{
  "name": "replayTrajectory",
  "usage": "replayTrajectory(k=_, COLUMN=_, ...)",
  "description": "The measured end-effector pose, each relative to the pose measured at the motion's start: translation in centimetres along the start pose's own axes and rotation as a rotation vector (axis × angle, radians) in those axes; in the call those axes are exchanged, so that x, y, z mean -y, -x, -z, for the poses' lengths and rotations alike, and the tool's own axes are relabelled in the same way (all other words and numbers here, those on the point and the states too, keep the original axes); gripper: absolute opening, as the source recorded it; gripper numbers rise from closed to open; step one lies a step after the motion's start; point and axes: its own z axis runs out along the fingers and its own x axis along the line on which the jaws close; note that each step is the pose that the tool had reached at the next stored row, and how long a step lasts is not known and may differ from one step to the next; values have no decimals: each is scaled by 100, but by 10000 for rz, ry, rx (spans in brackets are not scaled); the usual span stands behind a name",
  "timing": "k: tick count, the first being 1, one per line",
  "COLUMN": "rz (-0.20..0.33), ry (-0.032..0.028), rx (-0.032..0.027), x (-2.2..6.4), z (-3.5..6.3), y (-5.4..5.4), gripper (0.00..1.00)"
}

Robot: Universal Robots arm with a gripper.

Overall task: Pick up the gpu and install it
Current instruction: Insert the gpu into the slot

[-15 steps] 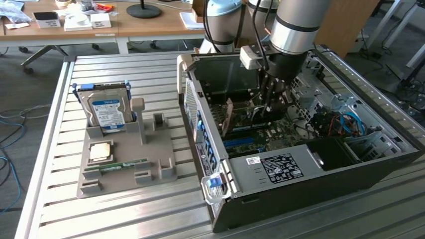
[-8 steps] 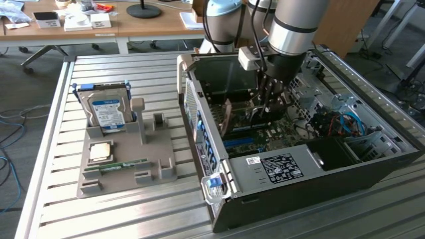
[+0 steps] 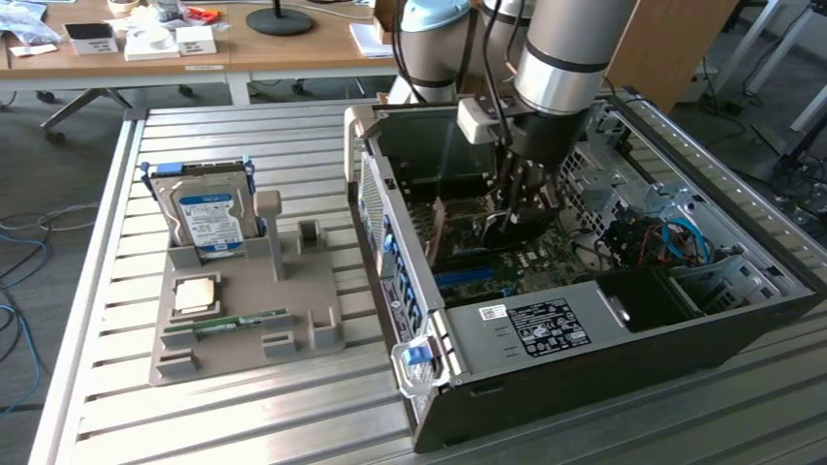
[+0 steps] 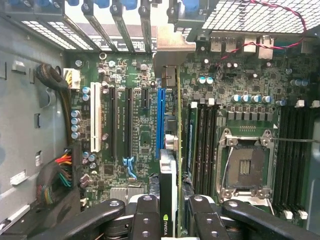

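claw (image 4: 172, 206) pinching gpu (image 4: 168, 172) edge-on | gpu apparently over blue slot (image 4: 160, 120)

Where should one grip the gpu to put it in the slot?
By its top edge, from above, a finger on each flat face: the gpu stands on edge alongside the blue slot, so its lower edge must stay free. The gripper holds it so.

Wooden desk (image 3: 304, 53) behind slatted table (image 3: 259, 426)

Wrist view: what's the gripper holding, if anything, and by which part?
The gripper holds the gpu edge-on, fingers clamping its two flat faces at the end bearing the logo.
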Motion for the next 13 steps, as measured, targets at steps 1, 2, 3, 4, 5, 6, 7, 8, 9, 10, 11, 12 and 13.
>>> replayTrajectory(k=1, rz=0, ry=0, rx=0, x=-6, z=-10, y=0, gripper=27)
replayTrajectory(k=2, rz=-1, ry=0, rx=0, x=-12, z=-20, y=0, gripper=27)
replayTrajectory(k=3, rz=0, ry=0, rx=0, x=-17, z=-28, y=-1, gripper=27)
replayTrajectory(k=4, rz=-1, ry=0, rx=0, x=-22, z=-37, y=-1, gripper=27)
replayTrajectory(k=5, rz=0, ry=0, rx=0, x=-27, z=-46, y=-1, gripper=27)
replayTrajectory(k=6, rz=-1, ry=0, rx=-1, x=-31, z=-53, y=-1, gripper=27)
replayTrajectory(k=7, rz=0, ry=1, rx=-1, x=-34, z=-59, y=-1, gripper=27)
replayTrajectory(k=8, rz=0, ry=0, rx=0, x=-36, z=-63, y=-2, gripper=27)
replayTrajectory(k=9, rz=0, ry=1, rx=-1, x=-39, z=-67, y=-2, gripper=27)
replayTrajectory(k=10, rz=0, ry=1, rx=-2, x=-41, z=-69, y=-4, gripper=27)
replayTrajectory(k=11, rz=1, ry=1, rx=-1, x=-42, z=-72, y=-6, gripper=27)
replayTrajectory(k=12, rz=0, ry=0, rx=0, x=-44, z=-74, y=-11, gripper=27)
replayTrajectory(k=13, rz=-1, ry=1, rx=0, x=-45, z=-77, y=-15, gripper=27)
